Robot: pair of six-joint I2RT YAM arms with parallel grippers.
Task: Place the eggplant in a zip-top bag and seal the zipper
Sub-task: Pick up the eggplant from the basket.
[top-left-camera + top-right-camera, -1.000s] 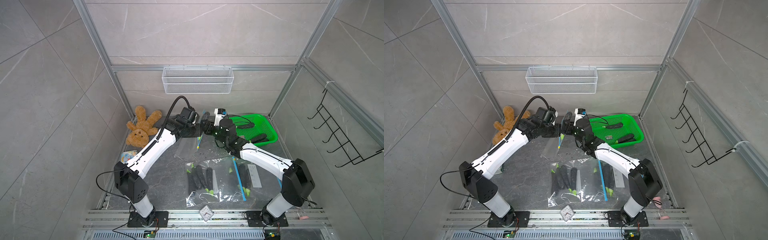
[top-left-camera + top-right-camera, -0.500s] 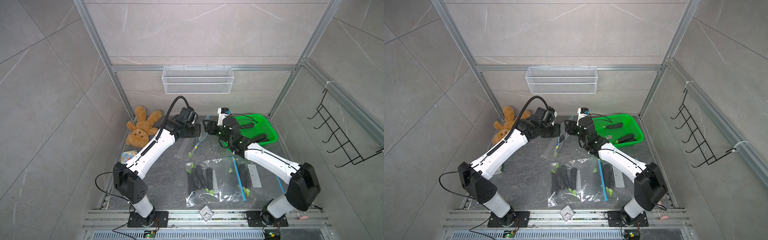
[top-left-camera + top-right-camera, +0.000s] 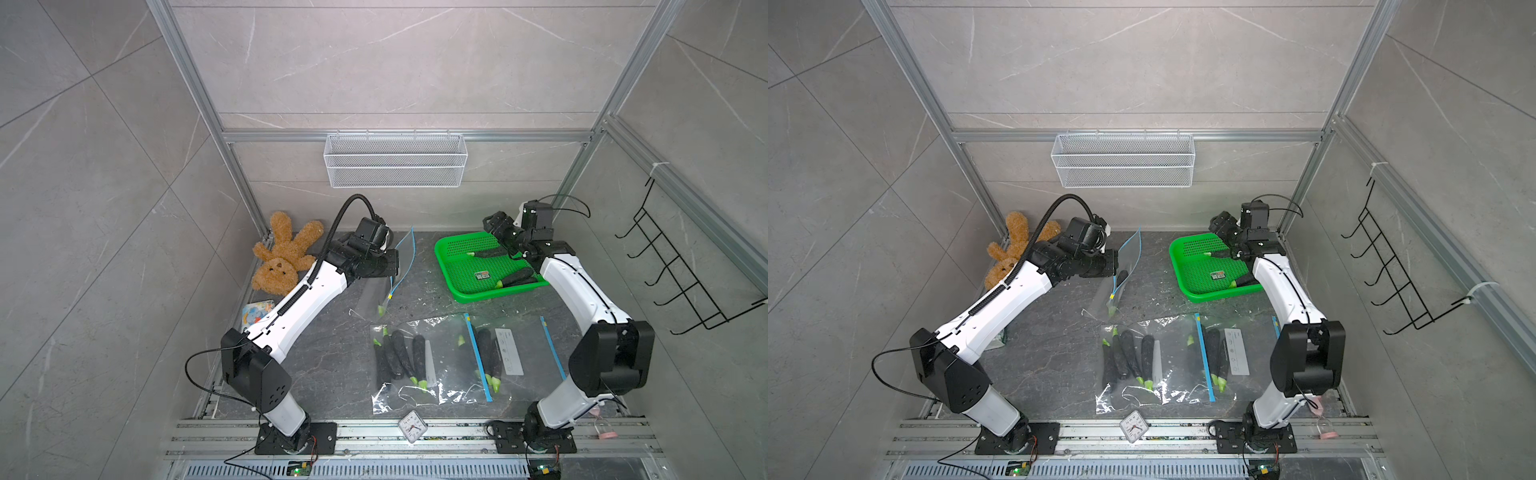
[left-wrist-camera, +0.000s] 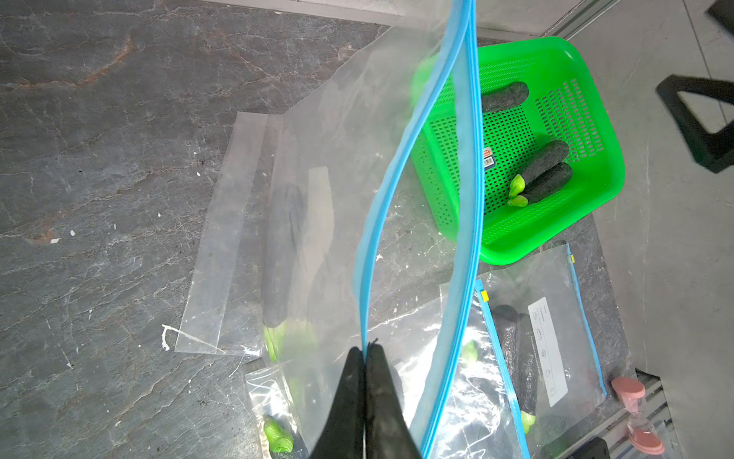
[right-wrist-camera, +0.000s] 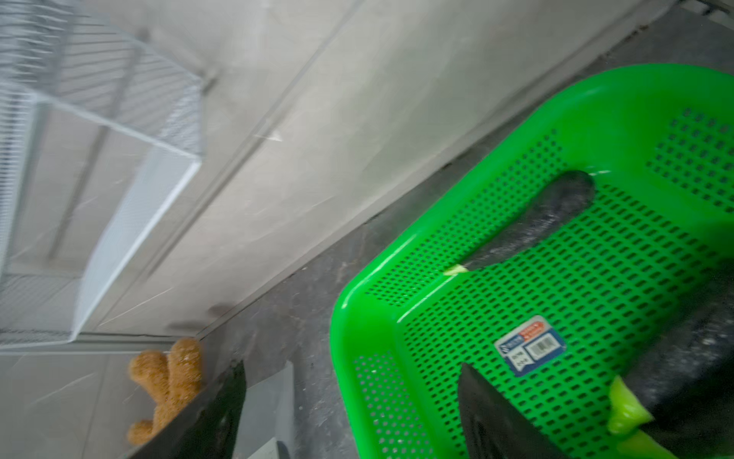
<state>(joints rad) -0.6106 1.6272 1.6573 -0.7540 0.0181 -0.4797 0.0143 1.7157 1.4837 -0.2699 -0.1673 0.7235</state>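
My left gripper (image 4: 365, 351) is shut on the blue zipper edge of a clear zip-top bag (image 4: 329, 159), holding it up above the table's middle-left (image 3: 392, 266). The bag's mouth gapes open. A dark eggplant (image 4: 284, 246) with a green stem lies inside it, low in the hanging bag (image 3: 1121, 276). My right gripper (image 5: 353, 413) is open and holds nothing. It hovers over the back edge of the green basket (image 3: 446, 266) at the back right (image 3: 494, 226). More eggplants (image 3: 517, 277) (image 5: 536, 222) lie in that basket.
Two filled bags (image 3: 415, 357) (image 3: 490, 353) lie flat near the front, and an empty bag (image 4: 222, 246) lies under the held one. A teddy bear (image 3: 284, 257) sits back left. A clock (image 3: 412, 426) rests on the front rail, a wire shelf (image 3: 395, 160) hangs on the back wall.
My right gripper has opened, left the bag's mouth and swung right and back to the green basket. The left gripper keeps its hold; the bag hangs with the eggplant in it.
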